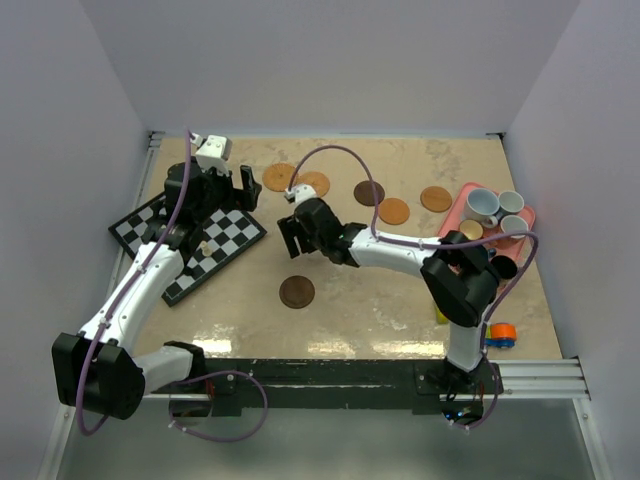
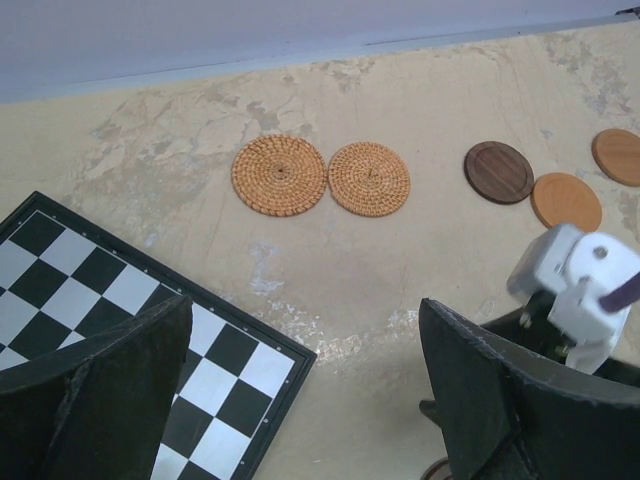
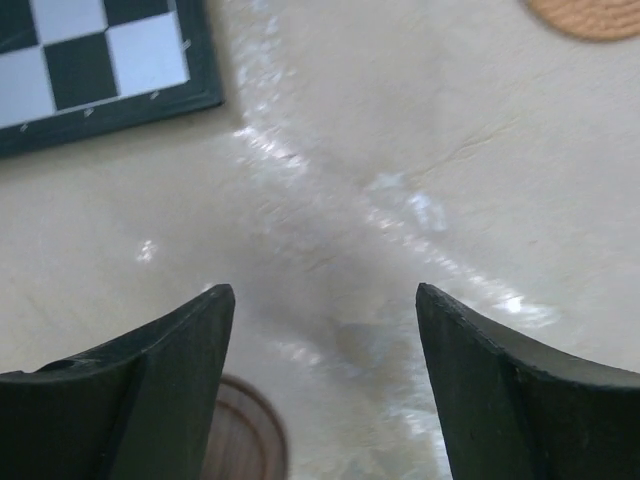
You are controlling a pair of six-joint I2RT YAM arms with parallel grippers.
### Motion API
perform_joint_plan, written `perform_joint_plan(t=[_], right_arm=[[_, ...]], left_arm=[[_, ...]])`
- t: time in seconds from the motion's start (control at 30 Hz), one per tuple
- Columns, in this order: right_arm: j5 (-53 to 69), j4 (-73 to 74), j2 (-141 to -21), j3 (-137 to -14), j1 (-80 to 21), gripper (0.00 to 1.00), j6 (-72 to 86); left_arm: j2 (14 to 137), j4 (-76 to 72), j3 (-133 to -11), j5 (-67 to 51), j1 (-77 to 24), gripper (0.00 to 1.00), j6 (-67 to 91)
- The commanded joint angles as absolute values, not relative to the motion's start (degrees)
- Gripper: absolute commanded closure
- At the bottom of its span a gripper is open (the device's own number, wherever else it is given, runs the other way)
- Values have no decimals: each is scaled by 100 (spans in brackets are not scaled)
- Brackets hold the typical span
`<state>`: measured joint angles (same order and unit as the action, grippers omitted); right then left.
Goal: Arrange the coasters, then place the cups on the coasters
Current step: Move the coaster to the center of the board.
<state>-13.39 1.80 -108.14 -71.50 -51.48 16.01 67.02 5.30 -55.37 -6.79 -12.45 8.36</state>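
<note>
Six coasters lie on the table. Two woven orange coasters sit at the back, then a dark brown coaster and two smooth orange ones. Another dark brown coaster lies alone toward the front. My right gripper hovers open just behind that coaster, holding nothing. My left gripper is open and empty at the chessboard's corner, facing the woven coasters. White cups and an orange-tan cup stand on the pink tray.
A chessboard lies at the left under my left arm. The pink tray sits at the right edge, partly hidden by my right arm. Small coloured cylinders lie near the right arm's base. Walls enclose the table.
</note>
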Motion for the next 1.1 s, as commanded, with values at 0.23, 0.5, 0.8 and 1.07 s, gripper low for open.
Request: perform_joint_plan(t=[0.23,0.5,0.8,1.07], right_arm=[[-1196,527,-10528,-7926,-3315,13,554],[-845,747,-11636,-9078,-2602,11,308],[-554,1204,-12533,-10098,-2057,1,44],[-19,1405,-12945,-10414,-1626,1,-246]], left_arm=[[6486,220,-5423,-598,-1274,0,896],[6513,220,-5414,-536,-1274,1,879],[6600,246,-5458,-606,-1274,1,888],[6671,264,-5467,-668,-1274,1,905]])
